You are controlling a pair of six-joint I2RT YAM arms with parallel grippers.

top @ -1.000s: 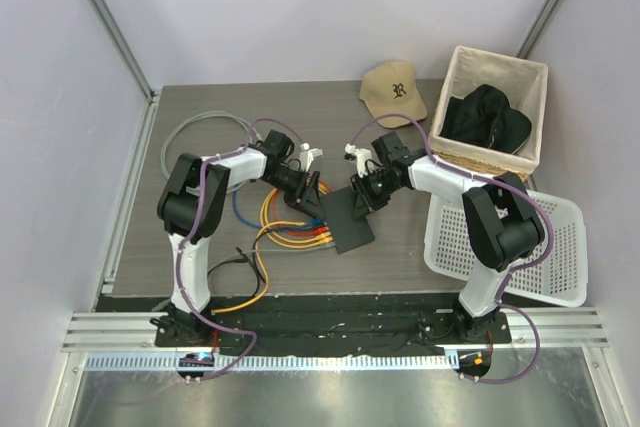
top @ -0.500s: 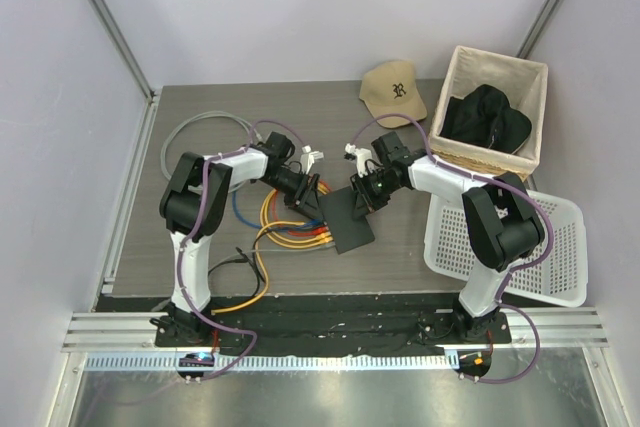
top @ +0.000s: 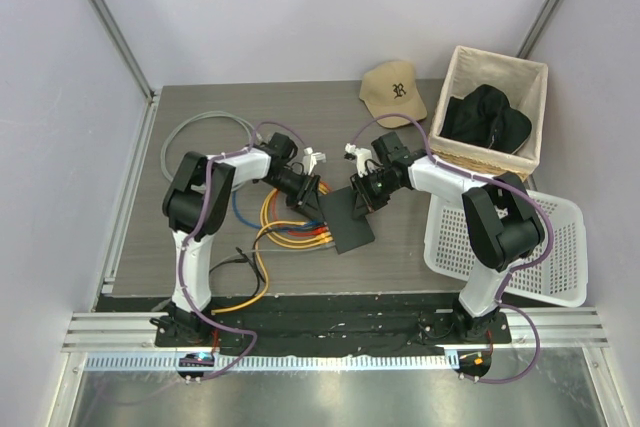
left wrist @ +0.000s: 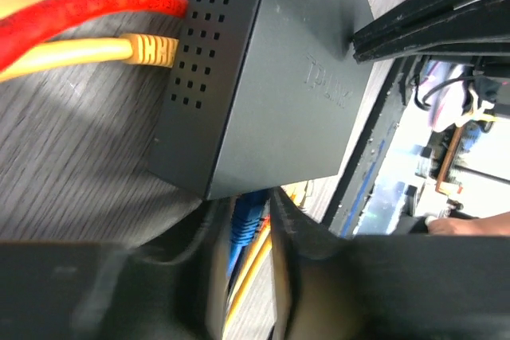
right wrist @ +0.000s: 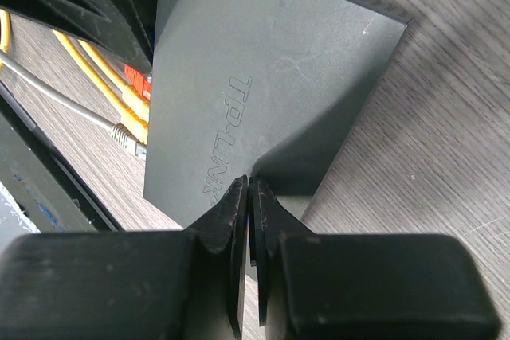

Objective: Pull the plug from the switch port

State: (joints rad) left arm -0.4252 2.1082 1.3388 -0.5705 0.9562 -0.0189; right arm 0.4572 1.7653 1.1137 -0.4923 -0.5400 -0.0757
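The switch (top: 346, 219) is a flat black box lying mid-table, also seen in the left wrist view (left wrist: 271, 77) and the right wrist view (right wrist: 263, 77). A blue plug (left wrist: 243, 232) sits in a port on its edge. My left gripper (left wrist: 244, 211) straddles that plug, open, with narrow gaps on both sides; from above it (top: 313, 197) is at the switch's left end. Red (left wrist: 96, 9) and yellow (left wrist: 147, 49) plugs occupy the same edge. My right gripper (right wrist: 249, 185) is shut, its tips resting on the switch's top; from above it (top: 357, 199) is at the box's far end.
Coiled yellow, orange and blue cables (top: 280, 225) lie left of the switch, with a grey cable loop (top: 195, 122) farther back. A tan cap (top: 395, 90) lies at the back. A wicker basket (top: 532, 122) holds a black garment. A white plastic basket (top: 560, 247) is on the right.
The left gripper's jaws have narrowed around the blue plug and the left wrist has edged slightly right. The right arm and the switch have not moved.
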